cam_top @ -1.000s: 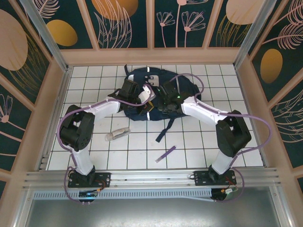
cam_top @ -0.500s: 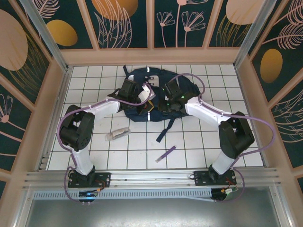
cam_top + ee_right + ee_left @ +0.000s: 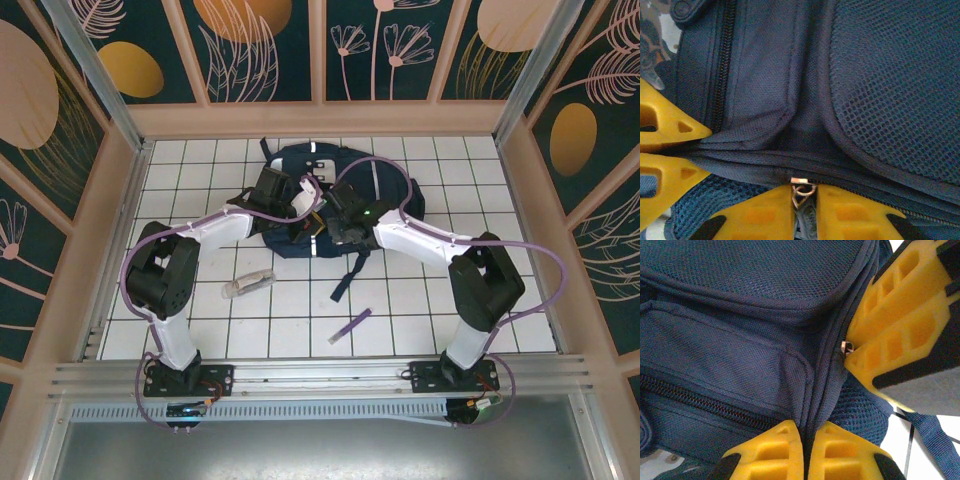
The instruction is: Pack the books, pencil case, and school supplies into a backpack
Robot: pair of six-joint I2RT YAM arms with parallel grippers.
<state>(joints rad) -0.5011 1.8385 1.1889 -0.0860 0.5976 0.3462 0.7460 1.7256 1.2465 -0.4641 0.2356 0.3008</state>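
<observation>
The navy backpack lies at the back middle of the tiled table. My left gripper is shut on a fold of its fabric beside a zip seam. My right gripper sits close to the left one and is shut on a small metal zipper pull at the seam's edge. In the left wrist view the right gripper's yellow fingers press against the bag. Two school supplies lie on the tiles: a purple pen and a clear-greyish packet. The books and pencil case are out of view.
A dark strap of the backpack trails toward the front onto the tiles. Wooden walls close the table on the left, right and back. A metal rail runs along the near edge by the arm bases.
The right arm swung out a little to the right, then back left, bringing its gripper closer to the left one. The left arm, pen and packet stayed still.
</observation>
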